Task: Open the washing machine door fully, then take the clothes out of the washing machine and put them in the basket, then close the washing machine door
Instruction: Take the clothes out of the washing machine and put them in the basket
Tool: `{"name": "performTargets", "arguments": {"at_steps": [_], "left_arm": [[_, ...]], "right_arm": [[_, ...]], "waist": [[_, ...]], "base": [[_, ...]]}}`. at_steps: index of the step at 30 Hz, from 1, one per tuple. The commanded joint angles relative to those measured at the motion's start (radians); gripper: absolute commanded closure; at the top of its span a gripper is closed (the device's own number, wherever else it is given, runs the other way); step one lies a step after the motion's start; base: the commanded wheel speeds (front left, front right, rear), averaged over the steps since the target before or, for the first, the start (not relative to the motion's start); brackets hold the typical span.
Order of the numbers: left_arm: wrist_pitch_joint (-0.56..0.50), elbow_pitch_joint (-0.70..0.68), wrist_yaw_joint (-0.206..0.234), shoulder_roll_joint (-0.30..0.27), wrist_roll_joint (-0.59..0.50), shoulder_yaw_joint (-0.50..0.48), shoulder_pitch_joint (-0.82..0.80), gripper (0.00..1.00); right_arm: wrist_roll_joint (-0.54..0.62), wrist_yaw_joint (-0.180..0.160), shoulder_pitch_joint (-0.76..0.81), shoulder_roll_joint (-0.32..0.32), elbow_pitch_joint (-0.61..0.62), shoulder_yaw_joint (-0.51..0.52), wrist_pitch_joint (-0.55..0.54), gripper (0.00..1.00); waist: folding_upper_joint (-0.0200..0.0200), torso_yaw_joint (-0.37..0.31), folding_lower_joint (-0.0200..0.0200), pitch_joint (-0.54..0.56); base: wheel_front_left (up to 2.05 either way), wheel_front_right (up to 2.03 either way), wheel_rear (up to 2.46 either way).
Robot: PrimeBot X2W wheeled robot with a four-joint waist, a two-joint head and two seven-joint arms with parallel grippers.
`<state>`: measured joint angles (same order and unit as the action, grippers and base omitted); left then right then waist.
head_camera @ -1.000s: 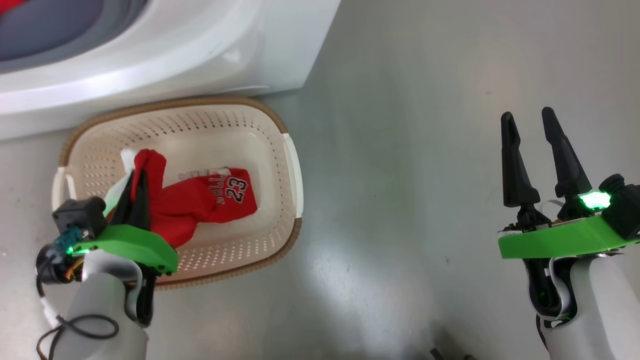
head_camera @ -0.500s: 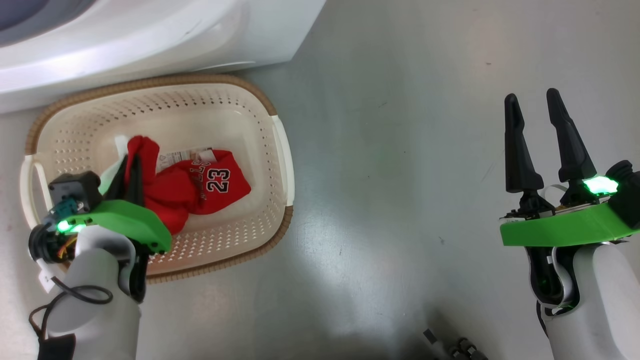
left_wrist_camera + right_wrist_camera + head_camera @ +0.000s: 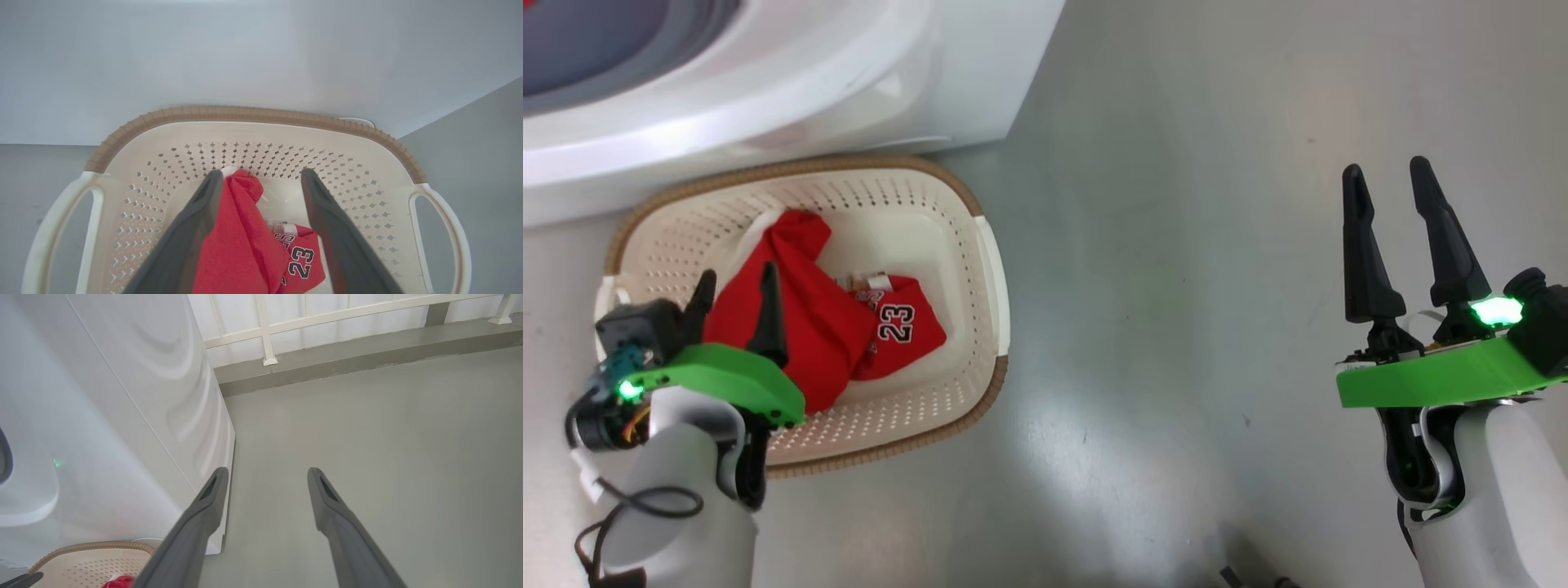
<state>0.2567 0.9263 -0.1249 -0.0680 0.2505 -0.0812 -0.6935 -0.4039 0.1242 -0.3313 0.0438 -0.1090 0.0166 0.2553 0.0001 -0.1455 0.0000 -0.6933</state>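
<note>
The cream basket (image 3: 792, 168) with its brown rim sits on the floor against the white washing machine (image 3: 768, 82). Red clothes (image 3: 809, 327) lie in it, one showing the number 23. My left gripper (image 3: 738, 271) hangs open just above that heap. In the left wrist view the left gripper (image 3: 261, 173) straddles the red clothes (image 3: 241, 253), and the cloth lies below the open fingers inside the basket (image 3: 253, 112). My right gripper (image 3: 1386, 166) stands open and empty over bare floor to the right. The washing machine door is out of view.
The grey rubber gasket (image 3: 645, 49) of the drum opening shows at the head view's top left. Grey floor (image 3: 1176, 286) spreads between basket and right arm. In the right wrist view the washing machine's side (image 3: 155, 396) stands left, with a white railing (image 3: 265, 330) on a low kerb behind.
My left gripper has opened and the red garment it held now lies spread in the basket. The head camera shifted slightly. The right gripper stays open.
</note>
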Motion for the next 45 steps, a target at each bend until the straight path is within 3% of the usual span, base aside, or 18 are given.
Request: {"name": "performTargets", "arguments": {"at_steps": [1, 33, 45], "left_arm": [[0.005, -0.044, -0.006, -0.021, 0.012, -0.03, 0.058, 0.0], [0.005, -0.616, -0.006, 0.009, -0.033, -0.137, 0.383, 0.0], [0.005, -0.787, -0.006, 0.016, -0.059, -0.176, 0.551, 0.0]], "right_arm": [[0.008, 0.007, 0.033, 0.006, 0.015, -0.021, 0.006, 0.0], [0.055, 0.007, 0.164, 0.006, -0.05, -0.01, 0.006, 0.0], [0.059, 0.007, 0.21, 0.006, -0.048, 0.007, 0.006, 0.0]], "waist": [[-0.0001, 0.003, 0.0, 0.038], [-0.0001, 0.052, 0.0, 0.367], [-0.0001, 0.055, 0.0, 0.41]], "base": [[0.0, 0.0, 0.0], [0.0, 0.0, 0.0], [0.0, 0.0, 0.0]]}}
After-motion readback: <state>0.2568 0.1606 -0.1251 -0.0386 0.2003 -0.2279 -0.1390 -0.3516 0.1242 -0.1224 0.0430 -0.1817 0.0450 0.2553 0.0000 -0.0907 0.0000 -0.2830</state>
